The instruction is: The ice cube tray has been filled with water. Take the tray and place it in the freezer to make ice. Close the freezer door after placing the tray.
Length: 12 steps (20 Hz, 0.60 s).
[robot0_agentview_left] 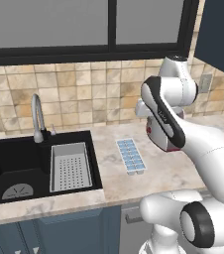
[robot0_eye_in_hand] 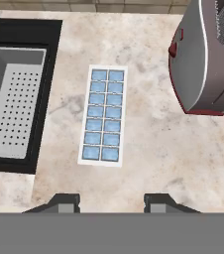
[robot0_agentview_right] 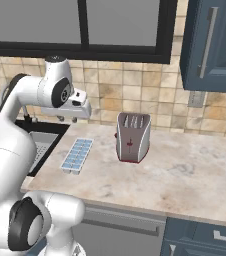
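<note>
The ice cube tray [robot0_eye_in_hand: 104, 115] lies flat on the beige counter, long and white, its two rows of cells filled with pale blue water [robot0_eye_in_hand: 99, 100]. It sits between the sink and the toaster [robot0_agentview_left: 131, 156] [robot0_agentview_right: 77, 155]. My gripper [robot0_eye_in_hand: 111, 201] hangs above the counter and points down at the tray, a good way over it. Its fingers stand apart, open, with nothing between them. In the right base view the gripper [robot0_agentview_right: 76, 116] hovers above the tray's far end. The freezer and its door are out of view.
A grey and red toaster [robot0_agentview_right: 132, 137] stands just right of the tray. The black sink [robot0_agentview_left: 15, 163] with a grey perforated basket [robot0_agentview_left: 70, 166] and a faucet [robot0_agentview_left: 36, 119] lies to the left. A dark blue wall cabinet [robot0_agentview_right: 210, 45] hangs at the upper right.
</note>
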### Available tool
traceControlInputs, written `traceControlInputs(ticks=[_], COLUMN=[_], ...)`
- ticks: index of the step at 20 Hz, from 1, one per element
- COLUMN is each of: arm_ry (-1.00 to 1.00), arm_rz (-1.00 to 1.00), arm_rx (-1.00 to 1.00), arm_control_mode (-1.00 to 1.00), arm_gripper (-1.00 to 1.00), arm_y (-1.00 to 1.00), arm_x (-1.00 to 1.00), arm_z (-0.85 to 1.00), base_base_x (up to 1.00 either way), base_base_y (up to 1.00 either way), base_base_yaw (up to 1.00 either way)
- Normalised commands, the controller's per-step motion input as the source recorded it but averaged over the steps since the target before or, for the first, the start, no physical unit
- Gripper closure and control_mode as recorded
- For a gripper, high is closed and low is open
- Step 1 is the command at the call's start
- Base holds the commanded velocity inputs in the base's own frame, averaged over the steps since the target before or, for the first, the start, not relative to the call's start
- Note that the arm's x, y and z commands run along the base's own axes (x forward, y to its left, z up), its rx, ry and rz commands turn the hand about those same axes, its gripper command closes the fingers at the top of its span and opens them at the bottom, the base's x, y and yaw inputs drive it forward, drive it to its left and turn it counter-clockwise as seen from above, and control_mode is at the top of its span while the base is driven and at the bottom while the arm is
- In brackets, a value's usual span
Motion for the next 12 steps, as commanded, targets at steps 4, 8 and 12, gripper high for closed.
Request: traceControlInputs(ticks=[4, 8, 12], arm_ry=[0.0, 0.01, 0.0], arm_rz=[0.0, 0.0, 0.02], arm_rx=[-0.01, -0.05, -0.1], arm_control_mode=[-1.0, -1.0, -1.0], arm_gripper=[-1.0, -1.0, -1.0], arm_y=[0.01, 0.11, 0.15], arm_x=[-0.14, -0.18, -0.01], arm_z=[-0.03, -0.3, -0.28], base_base_x=[0.0, 0.0, 0.0], base_base_y=[0.0, 0.0, 0.0], base_base_yaw=[0.0, 0.0, 0.0])
